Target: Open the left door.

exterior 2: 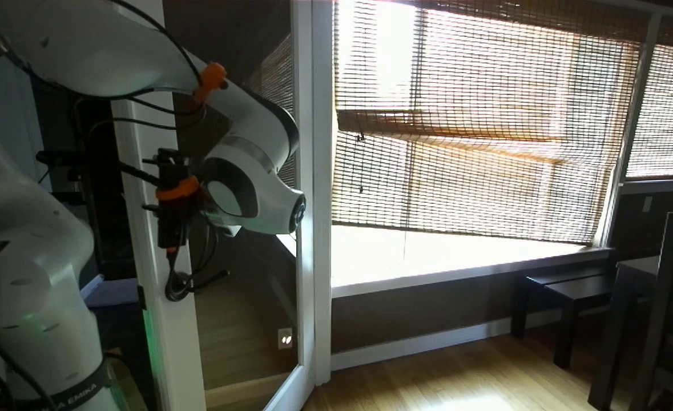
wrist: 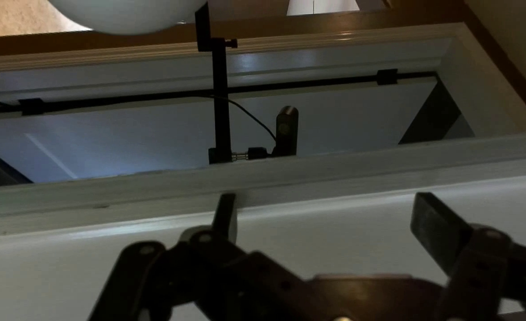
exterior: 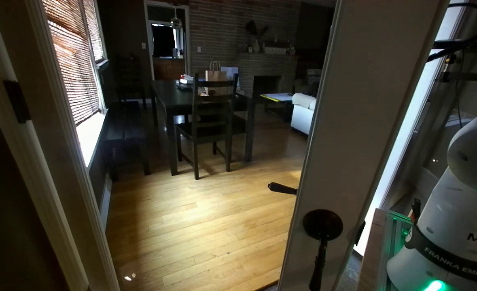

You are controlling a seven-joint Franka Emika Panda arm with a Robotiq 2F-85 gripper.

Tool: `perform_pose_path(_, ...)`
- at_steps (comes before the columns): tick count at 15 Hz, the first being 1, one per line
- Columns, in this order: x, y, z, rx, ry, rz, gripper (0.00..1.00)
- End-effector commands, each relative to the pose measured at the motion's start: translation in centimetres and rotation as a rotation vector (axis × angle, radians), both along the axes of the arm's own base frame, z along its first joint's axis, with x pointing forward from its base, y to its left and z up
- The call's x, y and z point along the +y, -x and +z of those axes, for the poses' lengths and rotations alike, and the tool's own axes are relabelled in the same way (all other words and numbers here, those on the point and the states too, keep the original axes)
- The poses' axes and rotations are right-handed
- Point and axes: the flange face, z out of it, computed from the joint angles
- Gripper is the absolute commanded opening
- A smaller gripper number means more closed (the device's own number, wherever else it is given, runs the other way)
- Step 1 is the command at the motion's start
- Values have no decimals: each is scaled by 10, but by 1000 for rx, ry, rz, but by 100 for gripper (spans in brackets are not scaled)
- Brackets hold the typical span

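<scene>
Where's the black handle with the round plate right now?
At lower right in an exterior view: the handle is on the white door, with the robot arm farther right.

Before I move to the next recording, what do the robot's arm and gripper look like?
The arm is white and rounded, with black cables, an orange clip and a black band lettered FRANKA EMIKA low down. The gripper looks black, with jointed fingers and flat dark-grey pads.
</scene>
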Motion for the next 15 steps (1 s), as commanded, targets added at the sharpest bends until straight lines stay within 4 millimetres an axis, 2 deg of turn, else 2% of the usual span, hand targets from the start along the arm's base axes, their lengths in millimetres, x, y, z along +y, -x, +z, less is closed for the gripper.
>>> perform_pose_path(1, 21, 16, 7, 12, 19, -18, 100)
perform_pose_path(4, 33, 25, 7, 26, 34, -4, 100)
perform_pose_path(5, 26, 13, 16, 28, 37, 1, 100)
perform_pose_path(12, 38, 8, 24, 52, 90, 3, 100)
perform_pose_path(15, 51, 12, 24, 61, 117, 78, 100)
